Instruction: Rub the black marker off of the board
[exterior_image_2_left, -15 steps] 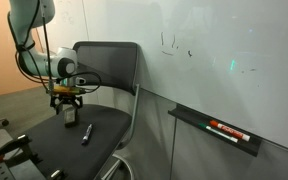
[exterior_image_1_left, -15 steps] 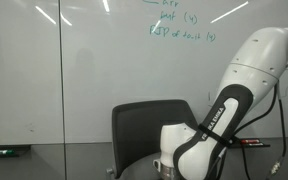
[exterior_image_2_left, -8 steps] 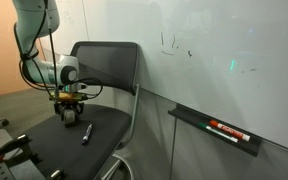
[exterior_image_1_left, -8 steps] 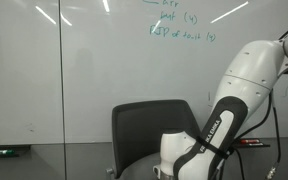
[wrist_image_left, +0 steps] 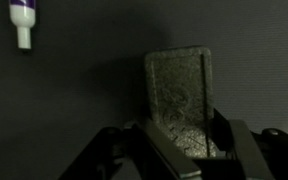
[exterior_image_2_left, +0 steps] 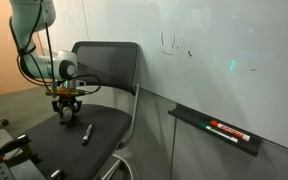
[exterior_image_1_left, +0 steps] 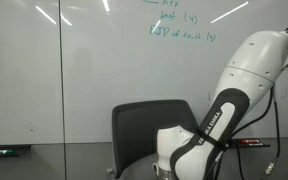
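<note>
The claw (exterior_image_2_left: 66, 112) has sunk toward the seat (exterior_image_2_left: 44, 145) below it, clenching the eraser (wrist_image_left: 179, 95); the black scribble (exterior_image_2_left: 170, 42) waits, well apart.

On the board (exterior_image_1_left: 84, 90), green handwriting (exterior_image_1_left: 180, 26) — unreadable.

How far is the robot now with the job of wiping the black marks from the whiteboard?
Done: the fingers look closed on the grey eraser, held above the chair seat. In hand: getting the eraser to the board, which it does not touch yet. Left: all the rubbing; the black marker scribble is plainly there.
</note>
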Robot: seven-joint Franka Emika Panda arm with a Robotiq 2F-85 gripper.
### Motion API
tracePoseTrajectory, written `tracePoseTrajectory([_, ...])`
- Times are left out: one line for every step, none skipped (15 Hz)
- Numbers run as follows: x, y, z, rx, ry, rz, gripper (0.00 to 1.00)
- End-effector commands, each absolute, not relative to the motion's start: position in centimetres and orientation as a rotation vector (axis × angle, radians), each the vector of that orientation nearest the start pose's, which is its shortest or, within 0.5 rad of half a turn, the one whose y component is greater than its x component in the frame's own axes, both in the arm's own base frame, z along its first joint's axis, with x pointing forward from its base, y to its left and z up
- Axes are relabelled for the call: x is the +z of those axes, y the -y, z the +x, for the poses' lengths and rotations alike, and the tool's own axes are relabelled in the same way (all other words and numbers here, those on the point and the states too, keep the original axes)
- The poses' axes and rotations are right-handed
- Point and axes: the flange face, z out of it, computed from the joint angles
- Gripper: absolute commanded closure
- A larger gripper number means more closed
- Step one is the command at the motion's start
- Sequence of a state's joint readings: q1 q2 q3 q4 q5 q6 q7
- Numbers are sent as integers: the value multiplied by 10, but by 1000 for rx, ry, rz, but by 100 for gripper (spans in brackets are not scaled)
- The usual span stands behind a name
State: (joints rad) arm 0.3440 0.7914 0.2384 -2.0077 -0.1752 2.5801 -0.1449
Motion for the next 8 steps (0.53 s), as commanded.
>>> tracePoseTrajectory([109, -313, 460, 443, 1151, -2892, 67])
tracePoseTrajectory([130, -305, 464, 444, 1090, -2958, 67])
tracePoseTrajectory([144, -300, 468, 452, 1050, -2995, 67])
tracePoseTrajectory([167, -289, 472, 434, 983, -3067, 67])
tracePoseTrajectory([185, -282, 476, 431, 917, -3117, 67])
tracePoseTrajectory([206, -270, 477, 428, 857, -3170, 67])
tracePoseTrajectory([224, -261, 479, 442, 796, -3223, 67])
tracePoseTrajectory([242, -249, 476, 463, 738, -3274, 67])
